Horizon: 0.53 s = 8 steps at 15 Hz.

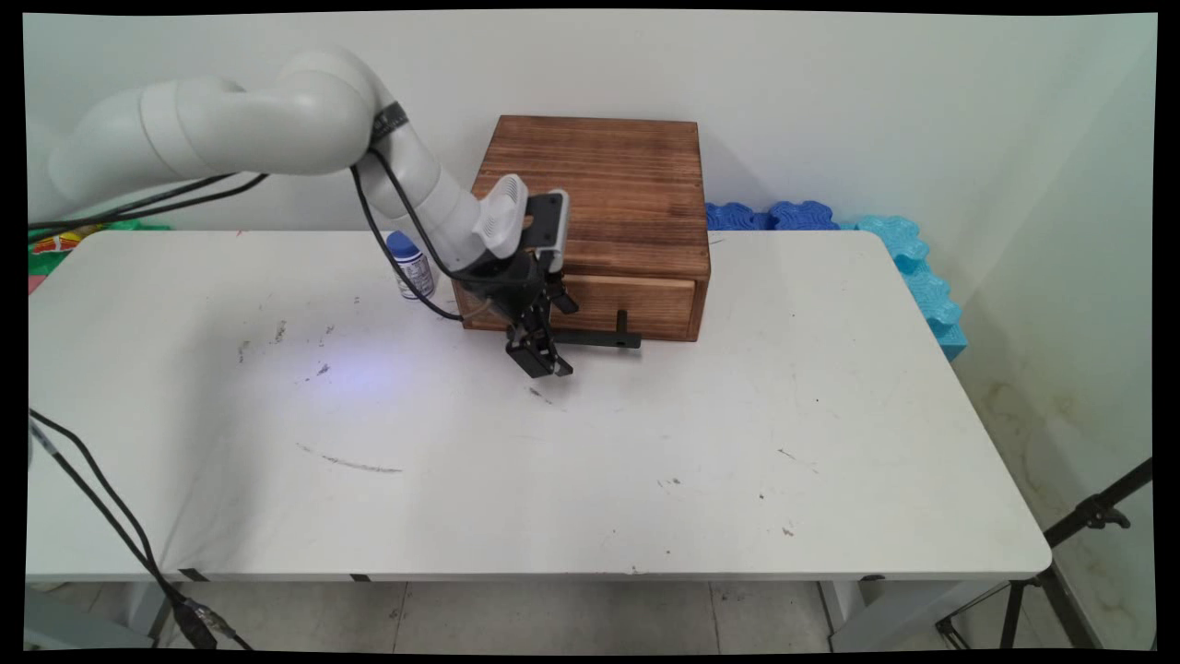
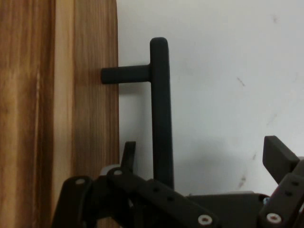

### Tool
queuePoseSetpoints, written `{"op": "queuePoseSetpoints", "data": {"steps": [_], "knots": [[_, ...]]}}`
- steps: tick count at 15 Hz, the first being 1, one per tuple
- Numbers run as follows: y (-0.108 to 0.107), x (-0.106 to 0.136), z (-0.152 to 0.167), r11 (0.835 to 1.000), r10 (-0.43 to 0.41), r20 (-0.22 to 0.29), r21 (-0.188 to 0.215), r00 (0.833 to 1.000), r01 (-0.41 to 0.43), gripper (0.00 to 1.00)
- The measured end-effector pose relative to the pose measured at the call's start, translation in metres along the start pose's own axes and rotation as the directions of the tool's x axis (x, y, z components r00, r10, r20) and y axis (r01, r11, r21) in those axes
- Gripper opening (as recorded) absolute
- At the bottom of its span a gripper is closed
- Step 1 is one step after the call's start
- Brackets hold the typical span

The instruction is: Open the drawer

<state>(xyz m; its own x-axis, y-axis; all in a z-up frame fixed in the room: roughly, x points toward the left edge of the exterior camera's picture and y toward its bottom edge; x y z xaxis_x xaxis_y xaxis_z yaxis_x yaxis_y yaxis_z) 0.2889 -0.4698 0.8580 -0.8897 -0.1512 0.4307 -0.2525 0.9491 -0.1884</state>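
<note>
Where the fingers [image 2: 274,159] rise in the hand view, they stand spread wide, one on each side of the black bar handle [image 2: 160,111] and holding nothing. The gripper [image 1: 544,361] hangs just in front of the wooden drawer box [image 1: 599,198], at the handle's left end and close above the white tabletop [image 1: 572,470]. The handle juts from the drawer front [image 1: 636,300], which sits flush in the box. A small white bottle with a blue cap [image 1: 409,265] stands just left of the box.
</note>
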Motion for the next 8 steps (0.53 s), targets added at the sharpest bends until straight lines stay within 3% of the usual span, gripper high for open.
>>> {"op": "queuePoseSetpoints", "data": {"steps": [8], "knots": [[-0.001,-0.002,0.027,1.0,0.012,0.045,0.0,0.999,-0.012,1.0]]}}
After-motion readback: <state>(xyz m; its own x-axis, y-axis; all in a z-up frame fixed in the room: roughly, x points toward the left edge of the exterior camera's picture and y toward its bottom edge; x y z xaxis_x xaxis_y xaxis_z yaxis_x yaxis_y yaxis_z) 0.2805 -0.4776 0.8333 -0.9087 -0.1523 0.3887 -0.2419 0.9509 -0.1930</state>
